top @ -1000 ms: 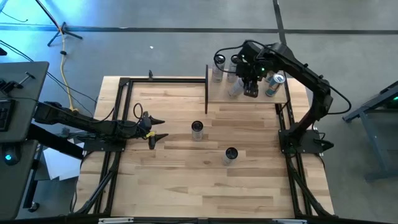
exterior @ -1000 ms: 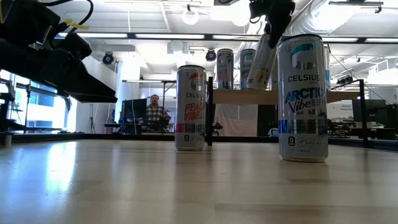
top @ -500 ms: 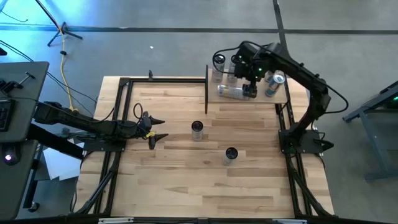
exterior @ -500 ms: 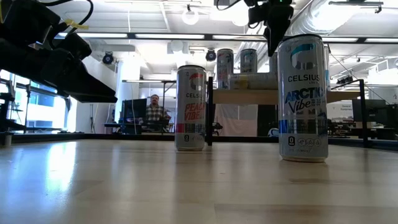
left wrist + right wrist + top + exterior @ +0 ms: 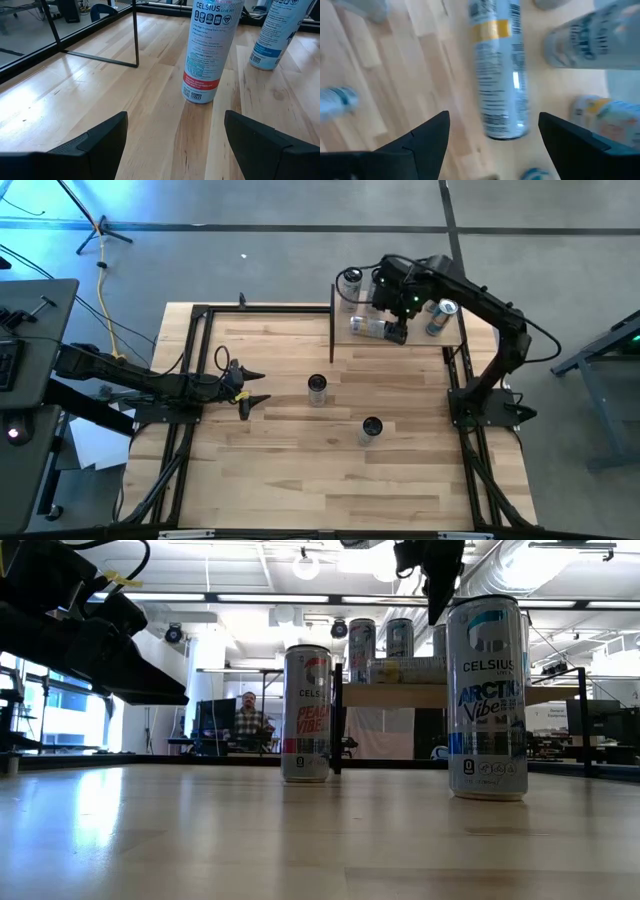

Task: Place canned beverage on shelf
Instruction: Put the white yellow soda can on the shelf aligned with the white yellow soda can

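Observation:
The shelf stands at the table's far right. On it a silver can lies on its side, its yellow band showing in the right wrist view. Other cans stand upright on the shelf. My right gripper hovers open above the lying can's right end, pointing down. Two more cans stand on the tabletop: a Peach Vibe one and an Arctic Vibe one. My left gripper waits open at the table's left, facing the Peach Vibe can.
A black metal frame runs round the tabletop, and a thin black post stands at the shelf's left edge. The nearest part of the tabletop is bare wood. A person sits in the room far behind the table.
The can that my right gripper held tilted over the shelf has fallen onto its side on the shelf board. The gripper has let go of it and now stands above it.

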Motion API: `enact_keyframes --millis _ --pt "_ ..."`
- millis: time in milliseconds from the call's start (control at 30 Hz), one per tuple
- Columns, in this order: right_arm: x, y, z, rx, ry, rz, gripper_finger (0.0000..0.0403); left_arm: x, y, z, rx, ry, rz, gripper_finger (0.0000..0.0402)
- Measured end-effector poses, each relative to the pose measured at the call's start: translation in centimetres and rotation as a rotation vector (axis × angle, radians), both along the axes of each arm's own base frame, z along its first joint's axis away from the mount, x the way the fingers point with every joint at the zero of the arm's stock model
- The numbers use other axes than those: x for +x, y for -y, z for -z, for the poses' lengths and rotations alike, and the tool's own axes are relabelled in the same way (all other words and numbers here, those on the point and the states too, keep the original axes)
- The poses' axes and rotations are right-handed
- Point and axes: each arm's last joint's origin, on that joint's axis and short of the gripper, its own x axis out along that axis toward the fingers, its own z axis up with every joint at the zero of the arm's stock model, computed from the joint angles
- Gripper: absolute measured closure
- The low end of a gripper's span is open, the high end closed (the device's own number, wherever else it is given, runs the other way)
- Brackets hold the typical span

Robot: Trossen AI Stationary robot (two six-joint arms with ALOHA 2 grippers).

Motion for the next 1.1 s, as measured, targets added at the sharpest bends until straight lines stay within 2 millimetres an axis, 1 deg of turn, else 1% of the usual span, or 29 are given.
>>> enact_keyframes --millis 167,300,367,500,567,700,767,867,967,1033,1100 --pt "0.5 -1.4 -0.2 0.014 0.028 0.142 0.0112 0.0 0.0 0.0 0.000 0.000 0.000 0.0096" --pt "-0.4 -2.0 -1.1 -0.021 0.074 0.305 0.0112 0.0 0.0 0.0 0.000 0.000 0.000 0.0096" --pt "-0.9 -2.7 -1.5 -0.021 0.106 0.361 0.0112 0.0 0.0 0.0 0.000 0.000 0.000 0.0096" --pt "-2.1 -3.9 -1.7 -0.120 0.126 0.363 0.0112 0.0 0.0 0.0 0.000 0.000 0.000 0.0096" --pt "-2.9 -4.2 -1.8 -0.118 0.151 0.384 0.0112 0.0 0.0 0.0 0.000 0.000 0.000 0.0096" --pt "-3.9 -4.7 -2.4 -0.085 0.280 0.378 0.0112 0.0 0.0 0.0 0.000 0.000 0.000 0.0096" --pt "-3.6 -4.8 -1.7 -0.093 0.313 0.366 0.0112 0.0 0.0 0.0 0.000 0.000 0.000 0.0096" --pt "-3.4 -4.7 0.3 -0.133 0.306 0.344 0.0112 0.0 0.0 0.0 0.000 0.000 0.000 0.0096" --pt "-3.5 -4.2 2.0 -0.135 0.308 0.350 0.0112 0.0 0.0 0.0 0.000 0.000 0.000 0.0096" --pt "-3.6 -3.7 2.6 -0.121 0.301 0.359 0.0112 0.0 0.0 0.0 0.000 0.000 0.000 0.0096" --pt "-3.9 -3.1 2.7 -0.139 0.282 0.338 0.0112 0.0 0.0 0.0 0.000 0.000 0.000 0.0096"
